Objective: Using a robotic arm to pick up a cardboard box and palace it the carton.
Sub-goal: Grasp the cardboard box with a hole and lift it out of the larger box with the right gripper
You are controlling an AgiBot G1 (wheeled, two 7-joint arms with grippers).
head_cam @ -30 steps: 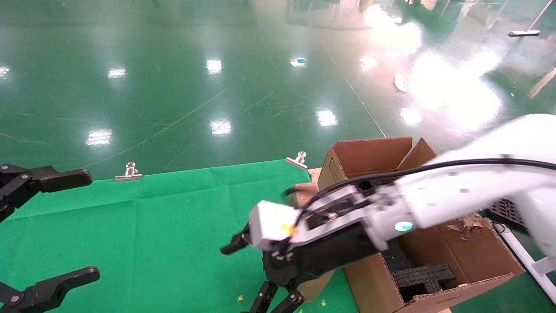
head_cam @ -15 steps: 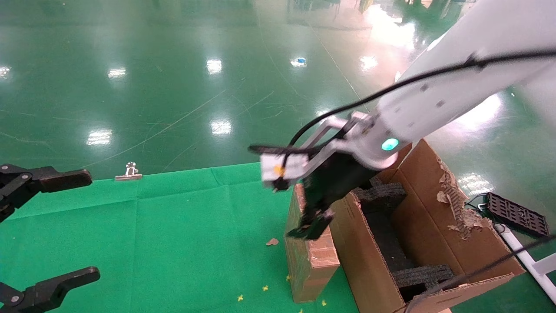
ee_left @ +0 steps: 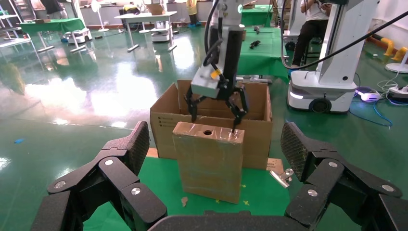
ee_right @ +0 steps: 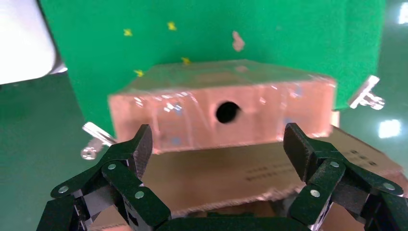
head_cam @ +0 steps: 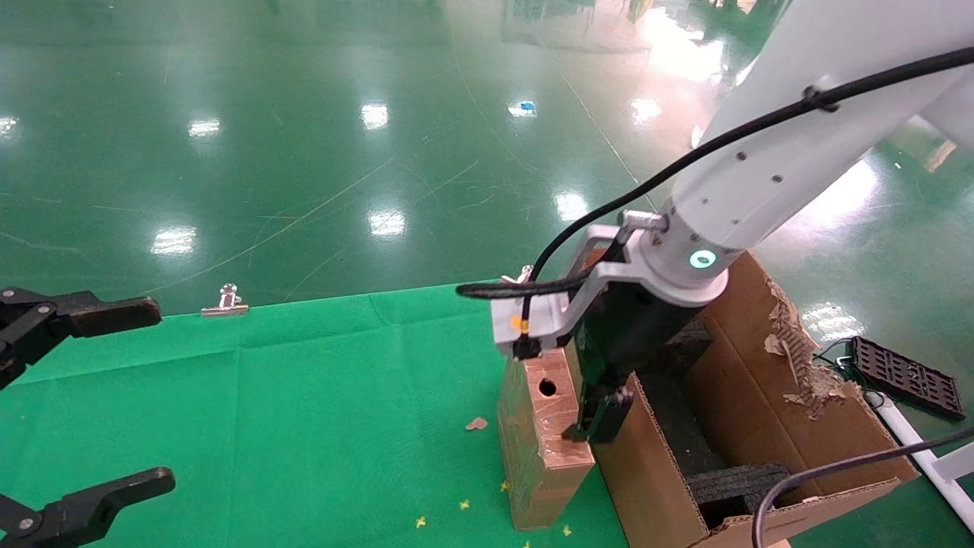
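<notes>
The cardboard box (head_cam: 544, 441) stands on edge on the green cloth (head_cam: 304, 411), lower centre of the head view, touching the carton (head_cam: 761, 426) to its right, narrow top w/ the round hole (head_cam: 547, 387) facing up. The right gripper (ee_left: 215, 109) of the robotic arm (head_cam: 784, 160) hangs over that top edge, pointing down, jaws spread wide to either end of the top in the left wrist view, nothing held yet. The left gripper (ee_left: 211, 192) sits parked at lower left of the head view, jaws wide apart, empty.

Risks, as I judge them: the box is tall, slim and taped slick, so an off-centre close could tip it over or let it slide out. A finger may also catch the carton wall right beside the box.

Vs half a sec ago: the wrist has shifted right and squared up over the box top, and the hole is now uncovered.
</notes>
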